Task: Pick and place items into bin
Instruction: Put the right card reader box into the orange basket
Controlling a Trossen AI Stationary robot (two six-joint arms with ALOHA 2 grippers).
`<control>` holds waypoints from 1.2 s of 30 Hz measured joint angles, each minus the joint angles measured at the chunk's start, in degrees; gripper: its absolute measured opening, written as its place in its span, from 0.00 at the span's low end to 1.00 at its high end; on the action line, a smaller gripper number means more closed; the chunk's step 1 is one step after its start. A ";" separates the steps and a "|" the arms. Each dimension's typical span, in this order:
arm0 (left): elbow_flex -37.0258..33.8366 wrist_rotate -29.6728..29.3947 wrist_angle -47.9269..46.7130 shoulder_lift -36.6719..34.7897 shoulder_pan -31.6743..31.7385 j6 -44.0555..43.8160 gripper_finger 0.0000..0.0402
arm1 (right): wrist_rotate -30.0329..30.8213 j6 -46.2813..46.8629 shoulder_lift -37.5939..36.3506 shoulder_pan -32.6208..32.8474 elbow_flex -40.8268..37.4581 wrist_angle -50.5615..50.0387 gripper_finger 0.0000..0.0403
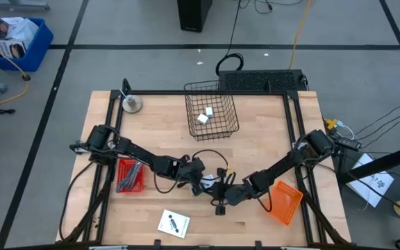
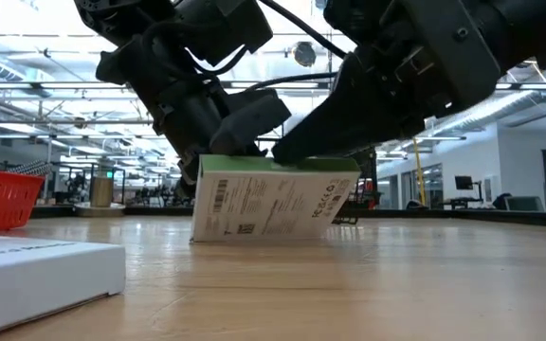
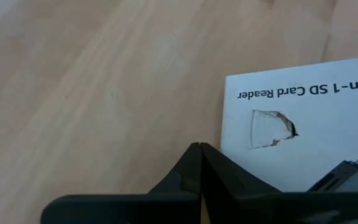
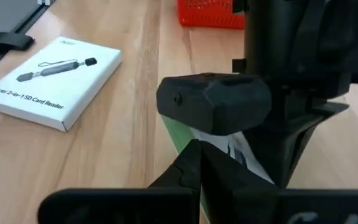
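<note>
Both arms meet near the front centre of the wooden surface point(image 1: 255, 139). The left gripper point(image 1: 201, 182) and the right gripper point(image 1: 222, 198) crowd over a small white and green box point(image 2: 271, 199), an SD card reader package by its printing; in the low view the box stands on one long edge, its green edge uppermost, with dark gripper parts pressing on its top from both sides. Left fingers point(image 3: 194, 168) are pressed together, tips meeting, just beside the white printed face of the box point(image 3: 303, 118); nothing sits between them. Right fingers point(image 4: 194, 165) are likewise pressed together, pinching nothing, with the green edge of the box point(image 4: 179, 137) and the left arm's dark wrist right ahead of them. A second box of the same kind point(image 1: 173, 223) lies flat toward the front edge of the surface, well apart from the grippers. The wire basket point(image 1: 212, 111) stands at the back centre and holds two small white blocks point(image 1: 205, 115). A red tray point(image 1: 130, 175) with dark tools sits at the left side; an orange tray point(image 1: 285, 202) sits at the right. A metal bell-like object point(image 1: 131, 104) rests at the back left corner.
</note>
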 joint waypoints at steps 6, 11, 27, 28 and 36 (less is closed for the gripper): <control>-0.01 1.13 -0.51 -1.37 0.02 -0.39 0.04 | 1.04 -0.85 -0.07 -0.02 0.16 0.73 0.00; 0.04 2.49 1.10 -1.48 0.03 0.38 0.01 | 5.13 -3.12 -0.05 -0.60 0.16 2.18 0.00; 0.10 2.16 -1.22 -1.66 0.51 2.30 0.02 | 2.61 2.52 -2.39 0.08 -0.15 -4.12 0.00; 0.12 2.15 -1.36 -1.67 0.23 2.59 0.03 | 1.42 5.35 -2.89 0.73 -0.12 -5.14 0.00; 0.01 0.93 -3.59 -3.19 -1.54 5.64 0.03 | -1.38 25.57 -3.67 5.95 -0.02 -15.03 0.00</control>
